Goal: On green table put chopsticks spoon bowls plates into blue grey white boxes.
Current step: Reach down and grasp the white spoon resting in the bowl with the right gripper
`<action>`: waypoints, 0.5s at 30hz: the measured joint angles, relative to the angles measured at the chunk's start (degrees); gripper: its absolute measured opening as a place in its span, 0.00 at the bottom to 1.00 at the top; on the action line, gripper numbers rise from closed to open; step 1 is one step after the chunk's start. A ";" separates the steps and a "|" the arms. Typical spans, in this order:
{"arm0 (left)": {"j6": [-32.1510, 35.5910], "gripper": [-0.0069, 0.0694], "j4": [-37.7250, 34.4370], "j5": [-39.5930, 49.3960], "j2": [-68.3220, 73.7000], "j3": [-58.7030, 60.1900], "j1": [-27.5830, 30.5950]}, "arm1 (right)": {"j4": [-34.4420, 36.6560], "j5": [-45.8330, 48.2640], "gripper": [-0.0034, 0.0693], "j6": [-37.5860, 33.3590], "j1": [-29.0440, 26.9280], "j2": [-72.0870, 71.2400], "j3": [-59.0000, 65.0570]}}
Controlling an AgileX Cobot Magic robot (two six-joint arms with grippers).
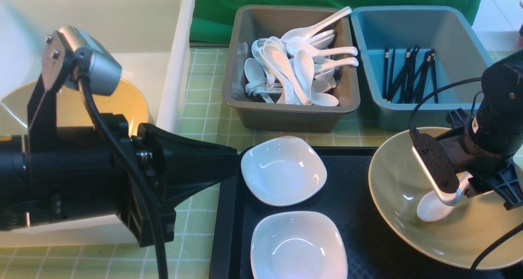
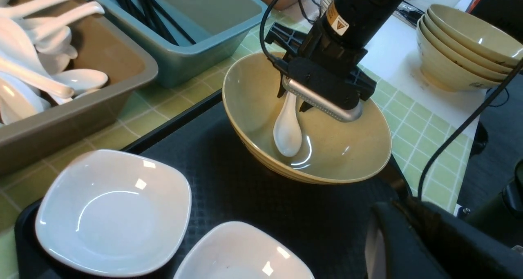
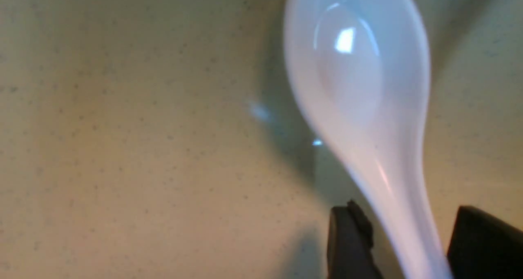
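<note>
Front view: grey-brown plastic tub (image 1: pixel 286 121) holds white spoons (image 1: pixel 294 72), blue tub (image 1: pixel 461 38) black chopsticks (image 1: pixel 408 77). Right gripper (image 1: pixel 459 191), jaws apart, straddles glossy white soup spoon (image 1: pixel 431 207) in tan bowl (image 1: pixel 392 177); left gripper (image 1: pixel 233 164) closed, empty. White square dishes (image 1: pixel 284 170) remain.

White spoon (image 1: pixel 431 207) tilted in tan bowl (image 1: pixel 392 177), scoop down on the bowl's floor, handle up; bowl sits on black tray (image 1: pixel 359 189) beside two empty white plates (image 1: pixel 283 170); second bowl (image 1: pixel 130 103) inside white box (image 1: pixel 179 66); heaped spoons (image 1: pixel 294 70) in grey box (image 1: pixel 245 38); black chopsticks (image 1: pixel 408 72) lying in blue box (image 1: pixel 461 38); all on green table (image 1: pixel 204 87).
</note>
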 joint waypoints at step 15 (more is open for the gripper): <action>-0.13 0.09 0.05 1.07 0.00 0.00 0.00 | 0.02 2.69 0.27 3.06 -0.11 0.42 0.00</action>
